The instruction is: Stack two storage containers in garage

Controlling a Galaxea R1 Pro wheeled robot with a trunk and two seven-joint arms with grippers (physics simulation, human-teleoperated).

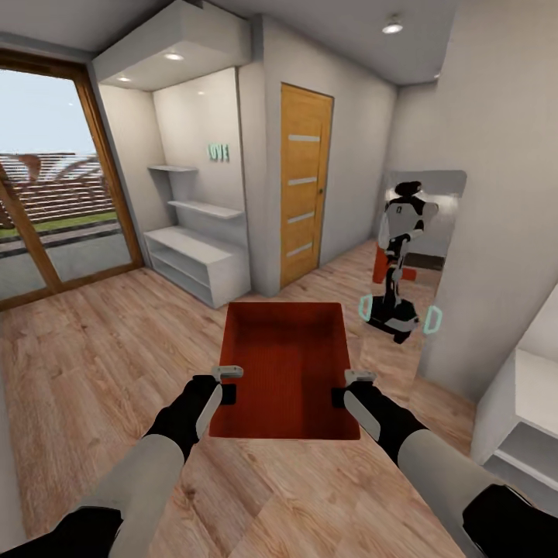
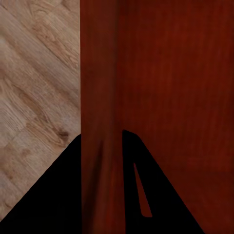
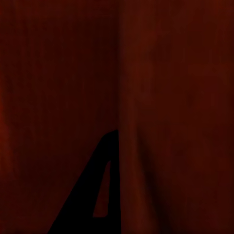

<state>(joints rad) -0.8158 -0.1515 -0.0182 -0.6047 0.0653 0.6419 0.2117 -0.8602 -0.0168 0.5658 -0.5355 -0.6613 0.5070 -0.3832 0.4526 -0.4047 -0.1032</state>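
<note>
I carry one red-orange storage container (image 1: 288, 364) in front of me above light wood-plank flooring. My left gripper (image 1: 225, 390) is shut on its left wall, and my right gripper (image 1: 343, 394) is shut on its right wall. In the left wrist view the container wall (image 2: 100, 97) runs between the dark fingers (image 2: 58, 195). The right wrist view looks at the container's dark red wall (image 3: 146, 97) with one finger (image 3: 92, 195) against it. The box is lidless and holds nothing.
A wood-panelled door (image 1: 305, 182) stands ahead in a white wall. White shelves (image 1: 198, 260) sit left of it, beside a large glass door (image 1: 46, 186). A mirror (image 1: 411, 248) at the right reflects me. A white cabinet (image 1: 527, 418) stands at the near right.
</note>
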